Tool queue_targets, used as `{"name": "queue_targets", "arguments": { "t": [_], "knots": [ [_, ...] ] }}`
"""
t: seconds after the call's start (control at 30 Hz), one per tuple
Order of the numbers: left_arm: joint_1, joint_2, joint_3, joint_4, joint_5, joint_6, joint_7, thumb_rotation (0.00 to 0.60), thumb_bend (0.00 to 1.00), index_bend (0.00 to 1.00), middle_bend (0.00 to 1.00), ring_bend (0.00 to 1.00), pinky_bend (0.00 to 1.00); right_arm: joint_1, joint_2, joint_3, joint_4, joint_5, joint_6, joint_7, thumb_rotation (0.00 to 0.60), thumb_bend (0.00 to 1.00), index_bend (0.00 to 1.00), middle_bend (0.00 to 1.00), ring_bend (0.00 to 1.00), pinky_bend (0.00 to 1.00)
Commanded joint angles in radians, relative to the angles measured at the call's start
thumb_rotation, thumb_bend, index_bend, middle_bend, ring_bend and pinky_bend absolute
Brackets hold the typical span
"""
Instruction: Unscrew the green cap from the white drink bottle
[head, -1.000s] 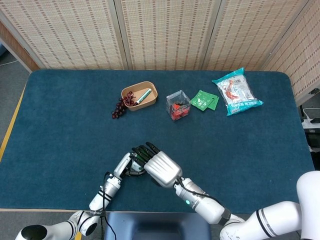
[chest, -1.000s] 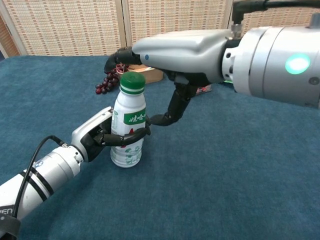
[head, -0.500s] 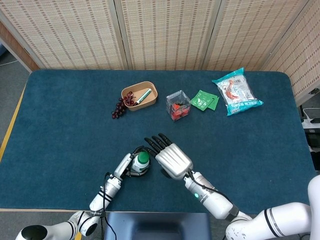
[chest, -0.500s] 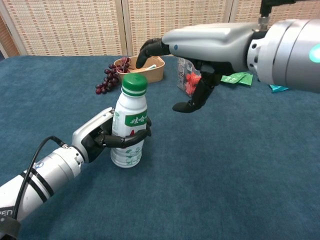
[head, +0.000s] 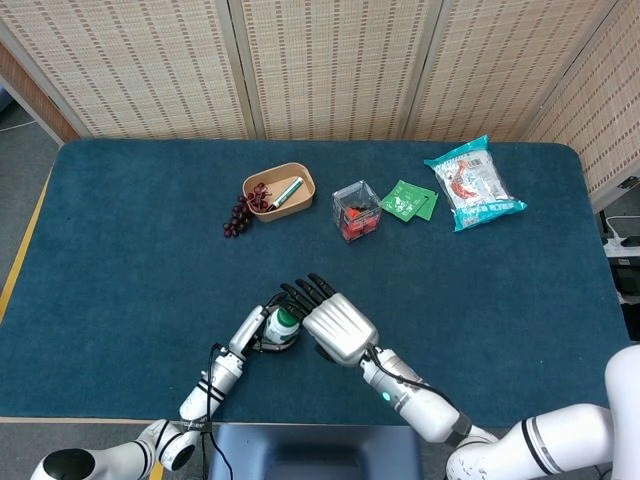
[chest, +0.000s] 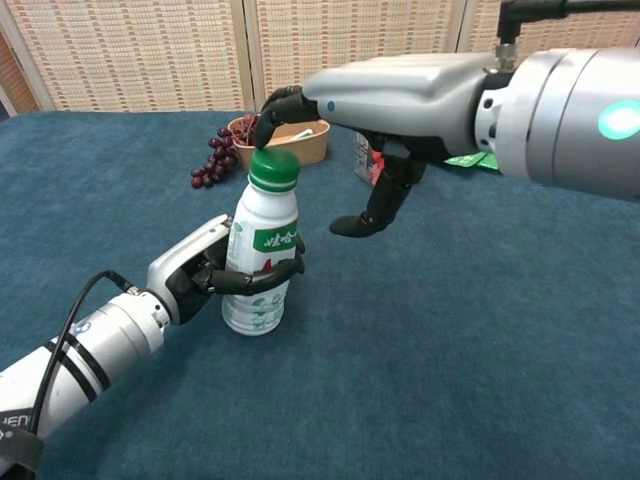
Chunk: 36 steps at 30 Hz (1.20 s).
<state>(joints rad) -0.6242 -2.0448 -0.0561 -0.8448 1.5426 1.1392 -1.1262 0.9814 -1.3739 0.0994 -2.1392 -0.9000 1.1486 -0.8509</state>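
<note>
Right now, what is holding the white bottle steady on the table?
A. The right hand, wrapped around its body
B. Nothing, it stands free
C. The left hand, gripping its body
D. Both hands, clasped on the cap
C: in the chest view the left hand grips the body of the white bottle with its fingers around it, while the right hand hangs above and beside the green cap, holding nothing.

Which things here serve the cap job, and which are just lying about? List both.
Job: white drink bottle, green cap, left hand holding the bottle, right hand over the cap.

Lying about: bowl, grapes, clear box, green packets, snack bag.
</note>
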Motion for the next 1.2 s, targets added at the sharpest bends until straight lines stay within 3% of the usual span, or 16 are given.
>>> {"name": "queue_targets", "arguments": {
  "t": [0.03,0.2,0.53,1.2],
  "knots": [
    [-0.001,0.001,0.001,-0.001,0.001,-0.001,0.001,0.6,0.9,0.7,0.78,0.24,0.0,0.0,-0.004,0.003,-0.003,-0.002,0.009,-0.004,0.6,0.2,0.17,0.0,0.0,0.0],
    [0.0,0.001,0.004,-0.005,0.002,-0.002,0.006,0.6,0.9,0.7,0.78,0.24,0.0,-0.008,-0.044,0.019,0.022,-0.029,0.052,-0.003,0.6,0.2,0.18,0.0,0.0,0.0],
    [0.0,0.004,0.005,-0.014,0.002,-0.003,0.021,0.6,0.89,0.7,0.78,0.24,0.0,0.042,-0.124,0.081,0.069,0.061,0.068,-0.06,0.6,0.2,0.32,0.0,0.0,0.0],
    [0.001,0.011,0.008,-0.021,0.003,-0.007,0.019,0.6,0.89,0.7,0.78,0.24,0.0,0.053,-0.157,0.098,0.084,0.076,0.111,-0.073,0.6,0.21,0.46,0.0,0.0,0.0]
  ]
}}
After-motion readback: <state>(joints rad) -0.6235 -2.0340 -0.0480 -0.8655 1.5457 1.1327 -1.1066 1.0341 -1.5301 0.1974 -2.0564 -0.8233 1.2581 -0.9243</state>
